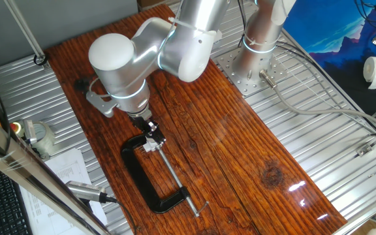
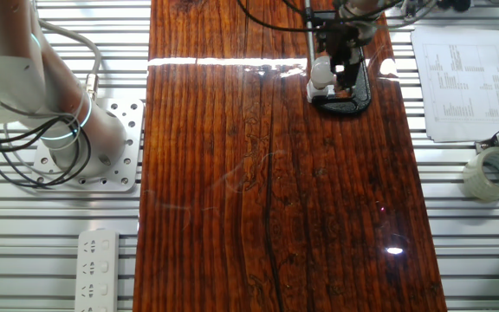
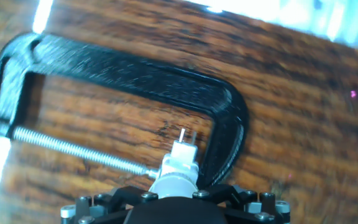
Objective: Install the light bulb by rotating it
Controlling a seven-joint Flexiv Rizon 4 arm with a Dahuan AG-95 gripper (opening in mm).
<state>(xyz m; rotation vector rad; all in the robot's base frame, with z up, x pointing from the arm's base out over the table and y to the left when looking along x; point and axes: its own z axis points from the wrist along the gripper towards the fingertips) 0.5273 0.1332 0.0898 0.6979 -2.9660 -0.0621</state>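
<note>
Dark red-brown planked bench on ribbed metal frame; tape roll, printed sheets, power strip alongside. Black C-clamp flat on bench. Light bulb pinched in claw, inside clamp mouth near screw tip. Bulb long axis along claw fingers, base end pointing down toward bench.

Black C-clamp, tape roll, power strip, printed sheet
</note>
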